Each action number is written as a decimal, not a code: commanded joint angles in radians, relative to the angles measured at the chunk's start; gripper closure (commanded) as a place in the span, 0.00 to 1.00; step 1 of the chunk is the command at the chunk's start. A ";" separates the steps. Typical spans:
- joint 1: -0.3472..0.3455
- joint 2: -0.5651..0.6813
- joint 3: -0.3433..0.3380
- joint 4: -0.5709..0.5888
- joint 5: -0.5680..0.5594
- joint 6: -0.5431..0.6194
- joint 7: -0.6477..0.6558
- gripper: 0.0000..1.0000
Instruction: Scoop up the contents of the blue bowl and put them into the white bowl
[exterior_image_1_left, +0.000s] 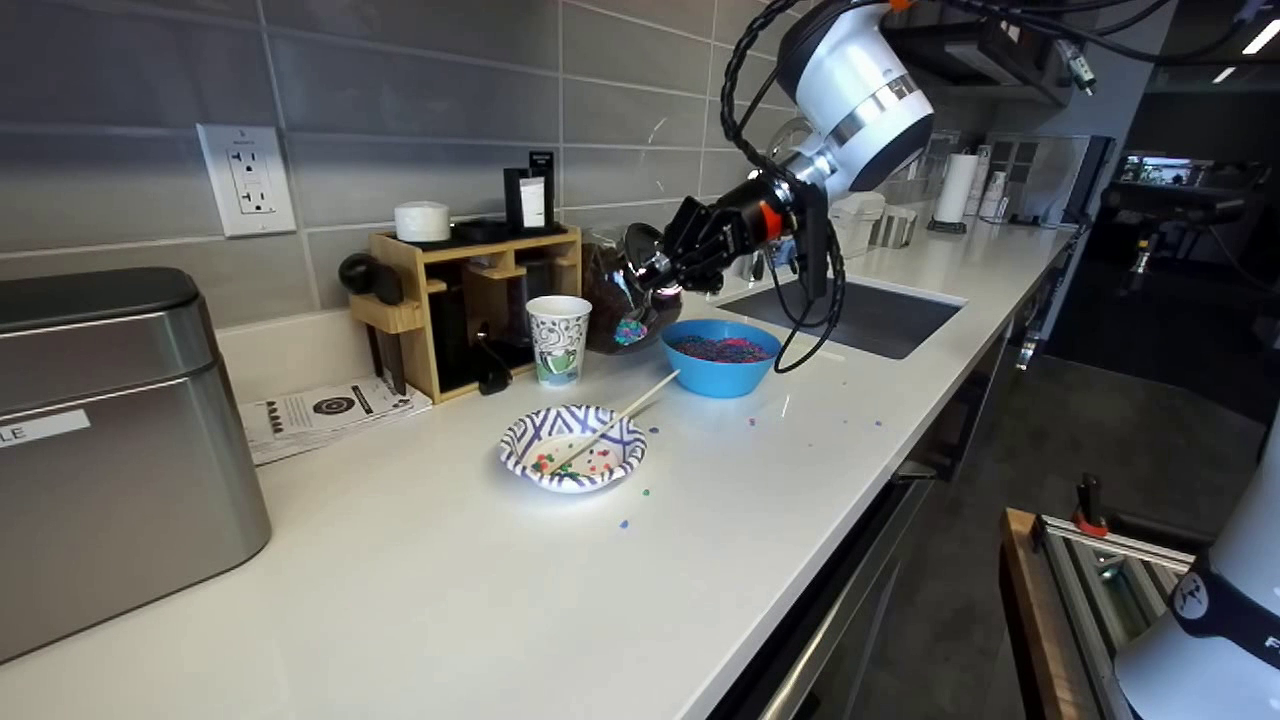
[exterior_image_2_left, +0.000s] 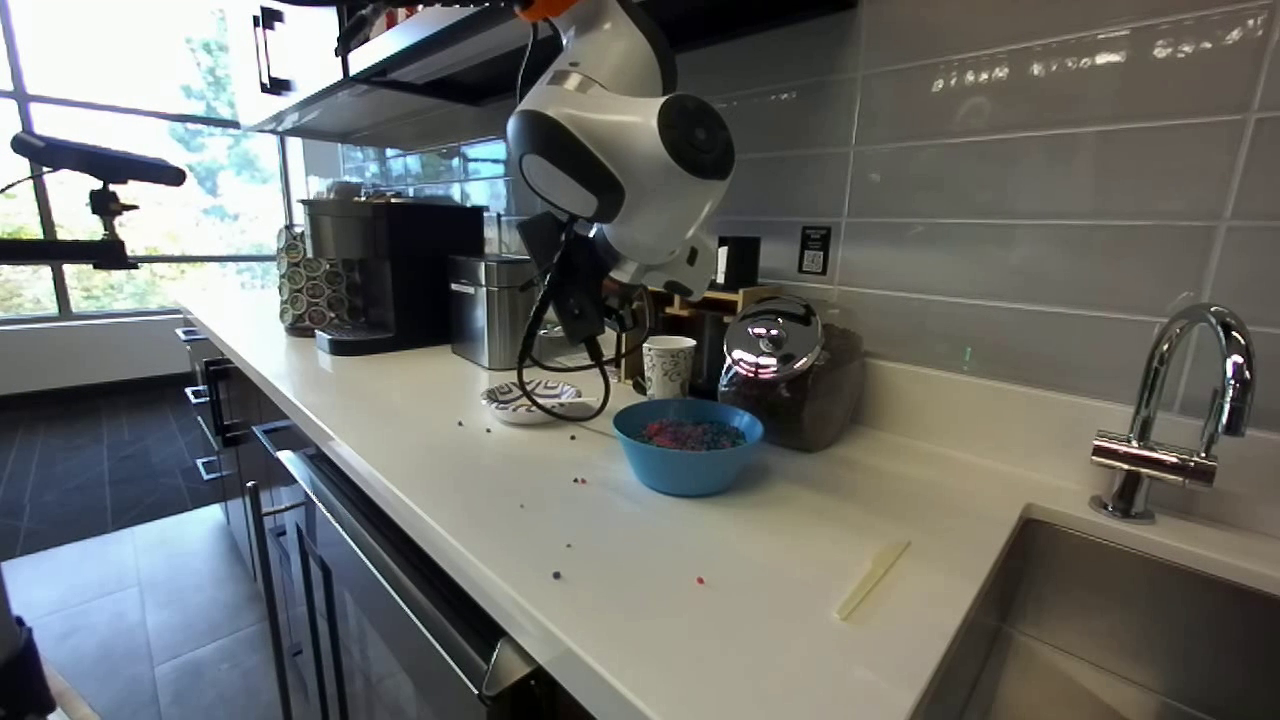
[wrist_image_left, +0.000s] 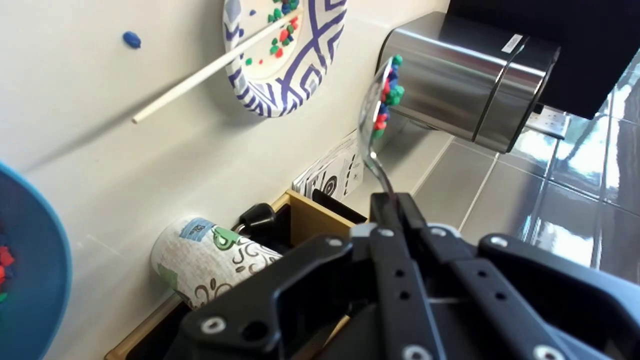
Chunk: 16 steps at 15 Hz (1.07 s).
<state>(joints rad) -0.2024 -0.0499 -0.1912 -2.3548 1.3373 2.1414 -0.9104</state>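
Nearly closed, the gripper (wrist_image_left: 394, 204) pinches a metal spoon (wrist_image_left: 368, 112) bearing pebbly red, green and blue bits (wrist_image_left: 394, 95). At the wrist view's eight o'clock, the blue bowl (wrist_image_left: 46, 265) holds more; near twelve, the white bowl (wrist_image_left: 306, 75) has some (a stick (wrist_image_left: 200, 78) crosses its rim).

In an exterior view, the camera is facing the sink (exterior_image_1_left: 890, 318) beyond the blue bowl (exterior_image_1_left: 718, 380); in an exterior view and, nearer, the wrist view, the bin (exterior_image_2_left: 487, 325) beyond it. All are sharing it.
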 joint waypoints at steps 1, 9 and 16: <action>0.021 0.038 0.016 0.017 0.055 0.041 -0.030 1.00; 0.047 0.102 0.042 0.038 0.100 0.113 -0.056 1.00; 0.072 0.150 0.064 0.050 0.095 0.168 -0.052 1.00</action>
<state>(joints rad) -0.1444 0.0720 -0.1378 -2.3217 1.4065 2.2713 -0.9513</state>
